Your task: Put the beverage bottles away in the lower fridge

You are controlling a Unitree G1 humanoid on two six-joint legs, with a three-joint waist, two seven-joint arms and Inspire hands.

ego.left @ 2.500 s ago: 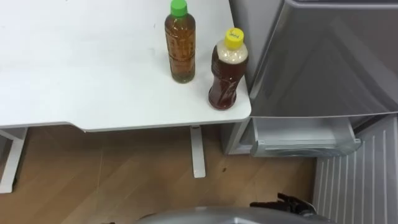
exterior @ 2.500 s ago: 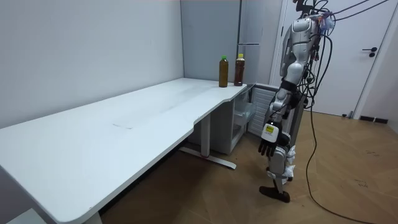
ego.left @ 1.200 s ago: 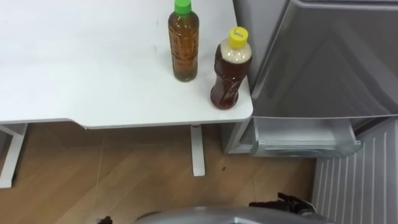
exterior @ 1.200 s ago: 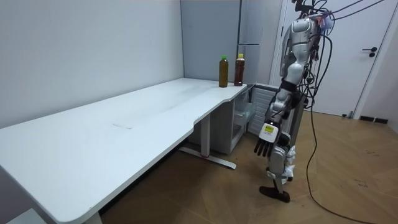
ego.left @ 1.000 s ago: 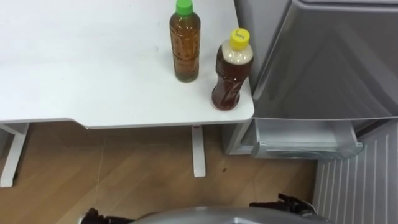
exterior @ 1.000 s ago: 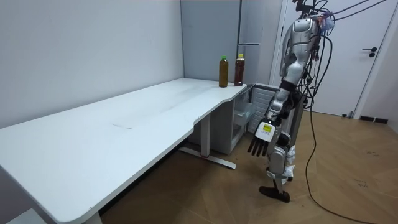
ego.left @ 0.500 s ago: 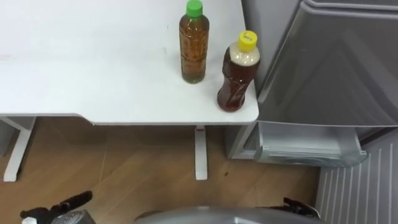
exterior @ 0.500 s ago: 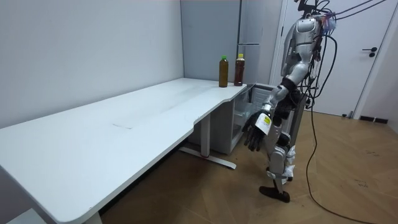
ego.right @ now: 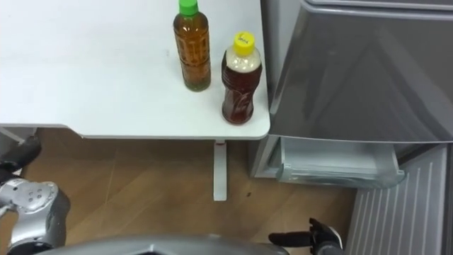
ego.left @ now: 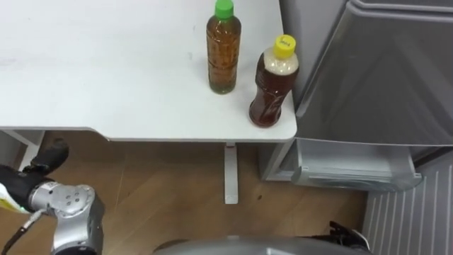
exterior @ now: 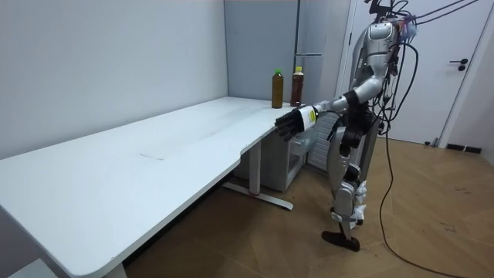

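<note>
Bottles, left eye view: green-capped bottle (ego.left: 224, 49) and yellow-capped bottle (ego.left: 273, 85) stood upright at the bench (ego.left: 106, 78) corner beside the fridge (ego.left: 382, 71), ahead-right of the left hand (ego.left: 34, 170).
Left hand, room view: fingers spread, empty, short of both bottles.
Right hand (ego.right: 315, 239), right eye view: low; closure indeterminable.

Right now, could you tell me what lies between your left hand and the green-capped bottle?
Only bare white table: the left eye view shows nothing else between the left hand and the green-capped bottle.
</note>
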